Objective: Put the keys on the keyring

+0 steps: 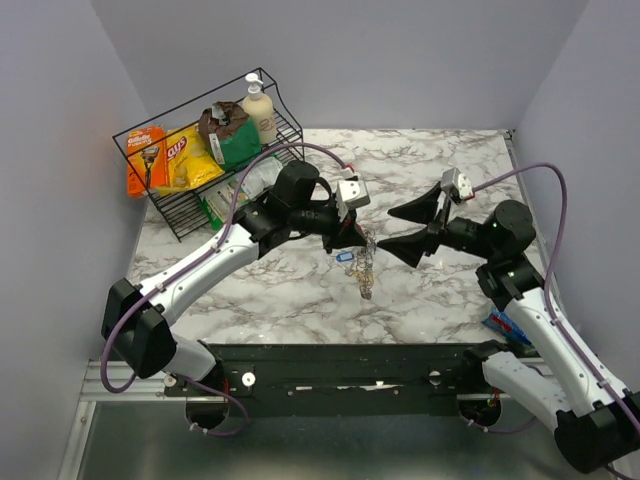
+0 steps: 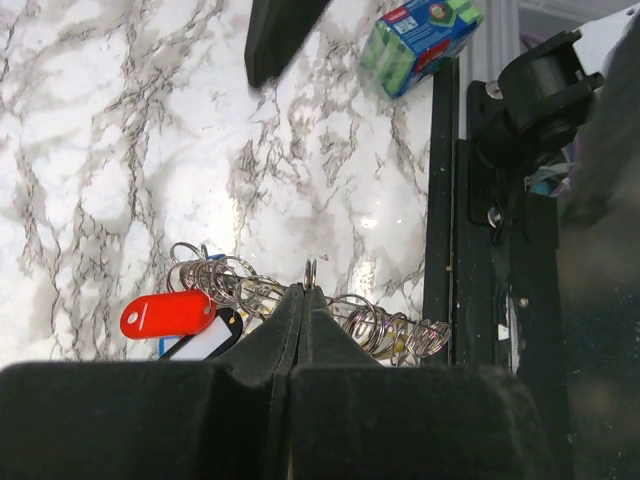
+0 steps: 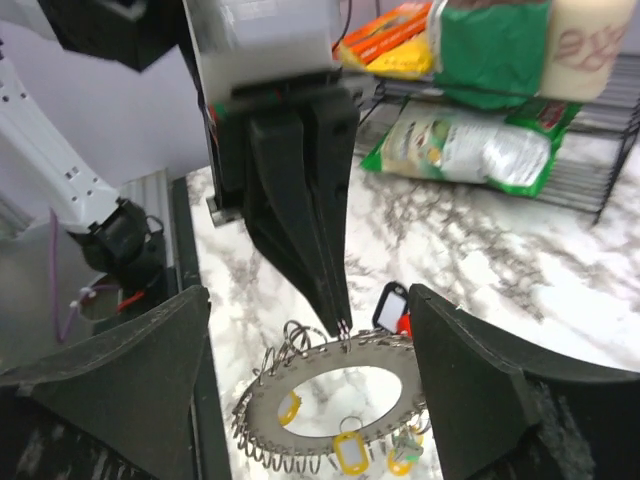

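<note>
The keyring is a flat grey metal ring with many small wire split rings around its rim. It hangs low over the marble table and also shows in the top view. Plastic tags hang from it: red, black-and-white and yellow. I cannot make out any metal keys. My left gripper is shut on one small split ring at the ring's top edge and points mostly sideways. My right gripper is open, its fingers just to the right of the ring without touching it.
A black wire basket with snack packets and a bottle stands at the back left. A blue and green pack lies by the right arm's base and also shows in the left wrist view. The black mounting rail runs along the near edge.
</note>
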Controlling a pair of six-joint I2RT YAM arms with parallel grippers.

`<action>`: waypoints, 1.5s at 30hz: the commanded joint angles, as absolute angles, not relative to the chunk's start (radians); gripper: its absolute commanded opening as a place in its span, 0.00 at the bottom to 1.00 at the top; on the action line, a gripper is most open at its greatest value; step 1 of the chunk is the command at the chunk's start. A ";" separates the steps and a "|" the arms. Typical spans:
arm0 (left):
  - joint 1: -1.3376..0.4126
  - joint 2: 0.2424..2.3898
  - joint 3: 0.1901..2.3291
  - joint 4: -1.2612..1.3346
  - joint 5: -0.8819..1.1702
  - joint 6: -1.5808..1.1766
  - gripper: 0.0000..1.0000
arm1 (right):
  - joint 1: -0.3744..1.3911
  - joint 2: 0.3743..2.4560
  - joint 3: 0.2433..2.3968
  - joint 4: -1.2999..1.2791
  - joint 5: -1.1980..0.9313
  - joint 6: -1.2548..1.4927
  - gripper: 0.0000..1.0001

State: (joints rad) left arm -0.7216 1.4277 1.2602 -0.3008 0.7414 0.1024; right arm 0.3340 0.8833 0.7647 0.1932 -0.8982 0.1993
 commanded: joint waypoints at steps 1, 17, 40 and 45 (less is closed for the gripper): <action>-0.726 1.344 1.201 -0.155 0.681 0.098 0.00 | 0.334 0.810 0.739 0.255 -0.752 0.227 0.96; -0.785 1.074 0.868 0.153 0.508 0.391 0.00 | 0.333 0.819 0.707 0.262 -0.736 0.227 1.00; -0.839 1.031 0.933 -0.074 0.543 0.614 0.00 | 0.445 0.943 0.841 0.068 -0.914 0.025 0.83; -0.839 1.017 0.936 -0.083 0.577 0.617 0.00 | 0.485 0.962 0.859 0.018 -0.874 -0.035 0.74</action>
